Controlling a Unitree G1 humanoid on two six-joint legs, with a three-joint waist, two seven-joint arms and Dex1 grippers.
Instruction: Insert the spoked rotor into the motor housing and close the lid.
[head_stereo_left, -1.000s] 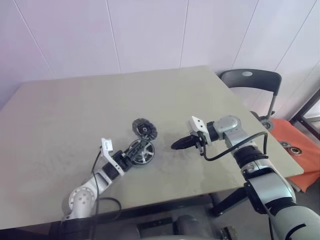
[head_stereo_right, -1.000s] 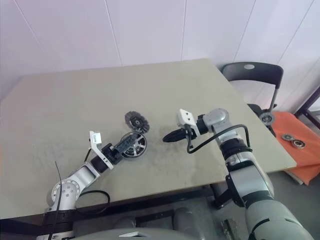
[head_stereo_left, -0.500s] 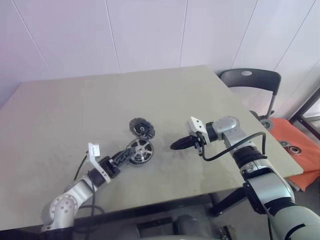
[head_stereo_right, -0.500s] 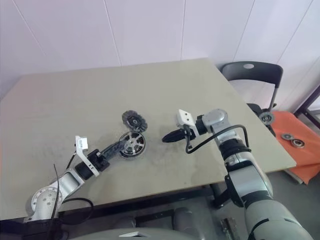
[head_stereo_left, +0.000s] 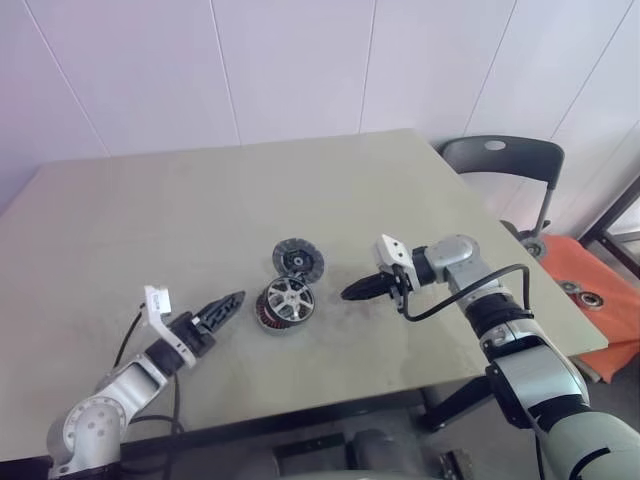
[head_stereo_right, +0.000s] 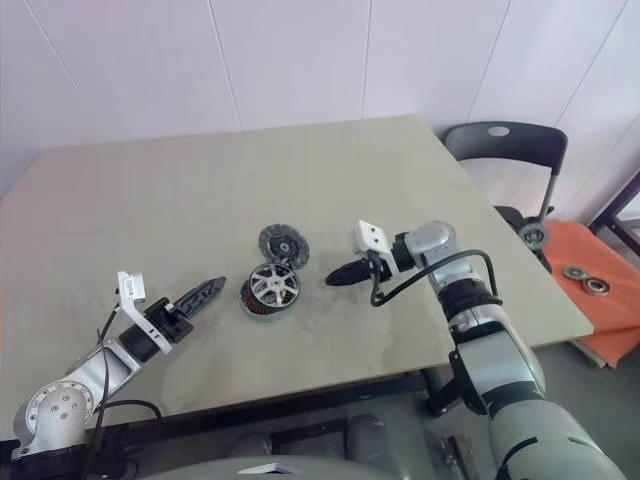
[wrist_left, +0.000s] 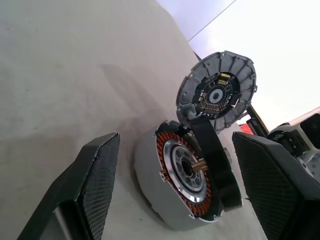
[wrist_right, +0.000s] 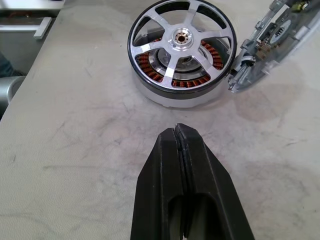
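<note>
The spoked rotor (wrist_right: 181, 41) sat tilted on the motor housing (wrist_left: 187, 182), not yet down in it, on the tabletop (head_stereo_left: 150, 220), and the lid (head_stereo_left: 298, 260) leaned just beside it. Your left hand (head_stereo_left: 222, 308) stood wide and empty near the housing, and your right hand (head_stereo_left: 358, 290) was closed on nothing. You were still at the rotor step, so next you probably needed to straighten the rotor and push it down into the housing.

Probably a lab or workshop: plain table (head_stereo_left: 150, 210), white panelled wall (head_stereo_left: 300, 60), black chair (head_stereo_left: 500, 160).
</note>
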